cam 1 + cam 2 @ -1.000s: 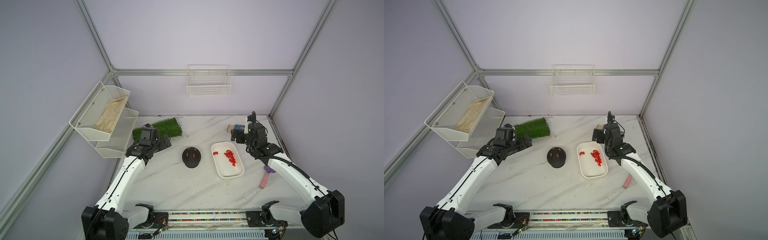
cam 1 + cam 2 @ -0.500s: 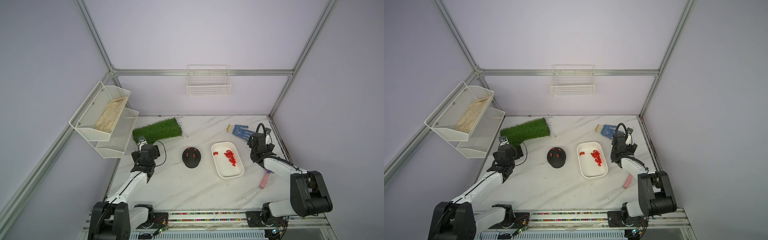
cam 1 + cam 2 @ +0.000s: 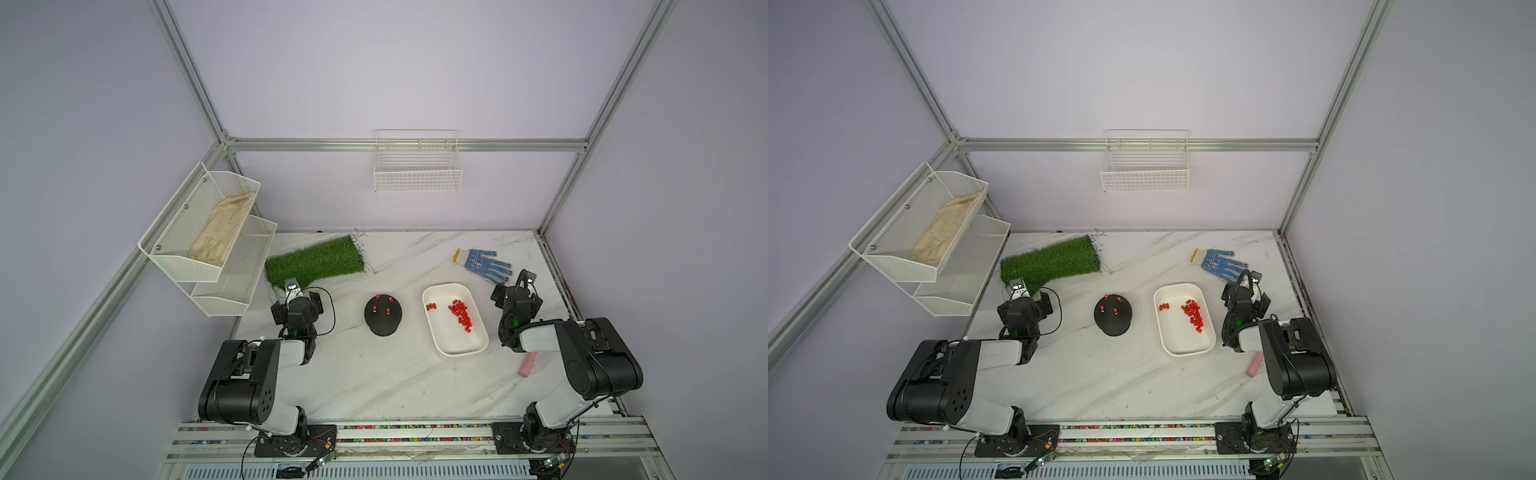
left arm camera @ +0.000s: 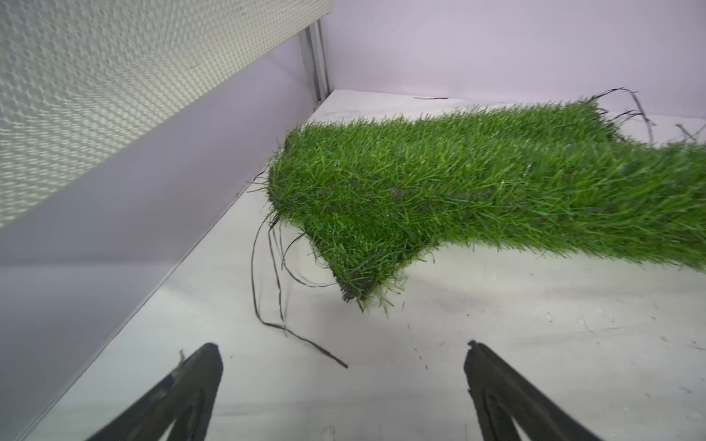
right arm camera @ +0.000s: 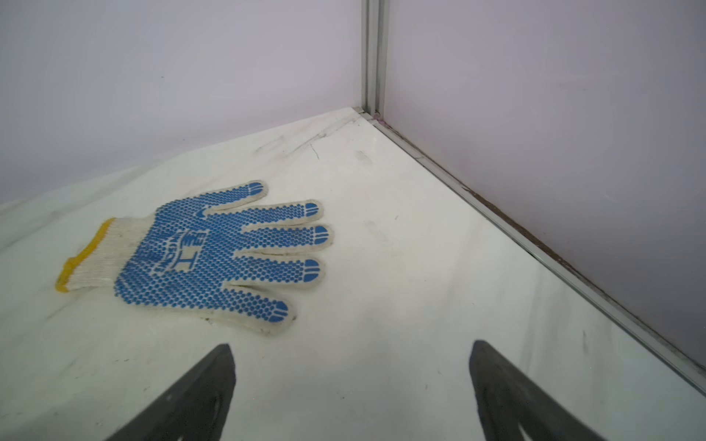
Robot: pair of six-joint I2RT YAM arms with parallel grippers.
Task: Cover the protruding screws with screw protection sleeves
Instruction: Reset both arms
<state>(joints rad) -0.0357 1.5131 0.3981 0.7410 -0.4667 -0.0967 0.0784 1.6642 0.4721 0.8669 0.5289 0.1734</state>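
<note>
Between my left end effector (image 4: pixel 342 345) and right end effector (image 5: pixel 351 343), both spread empty, the protruding screws (image 3: pixel 387 311) wear red tops on the black dome (image 3: pixel 382 324); spare screw protection sleeves (image 3: pixel 460 312) lie in the tray (image 3: pixel 455 343). Any half-seated sleeve might tip off.

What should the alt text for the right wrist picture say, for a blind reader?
A white work glove with blue grip dots and a yellow cuff lies flat on a white marble table, near a corner of lilac walls. In the foreground the right gripper stands open and empty, apart from the glove.
</note>
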